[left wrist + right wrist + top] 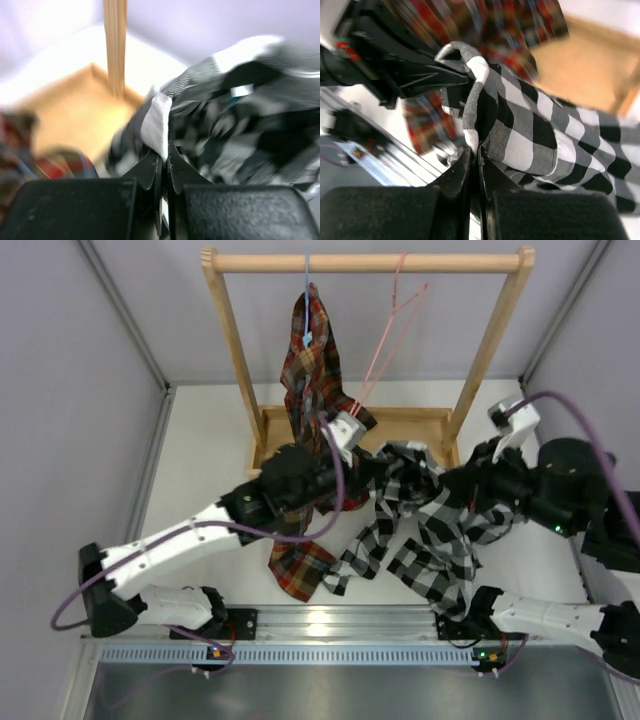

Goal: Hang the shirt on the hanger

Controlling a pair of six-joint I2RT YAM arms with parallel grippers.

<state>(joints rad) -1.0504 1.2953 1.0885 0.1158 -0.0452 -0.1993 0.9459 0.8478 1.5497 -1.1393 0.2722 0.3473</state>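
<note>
The left pincer [162,161] and right pincer [474,154] are each clamped on a fold of the shirt [430,520], which is bunched between them over the desk [200,470]. The hanger [397,285] hangs on the wooden rail [450,261] behind.

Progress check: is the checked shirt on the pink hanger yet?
No: the shirt droops over the table, and the pink hanger hangs bare on the rail.

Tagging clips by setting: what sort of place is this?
Likely a robot lab cell: grey panel walls enclose a white table, a metal rail lines its near edge, a wooden rack stands on it.
</note>
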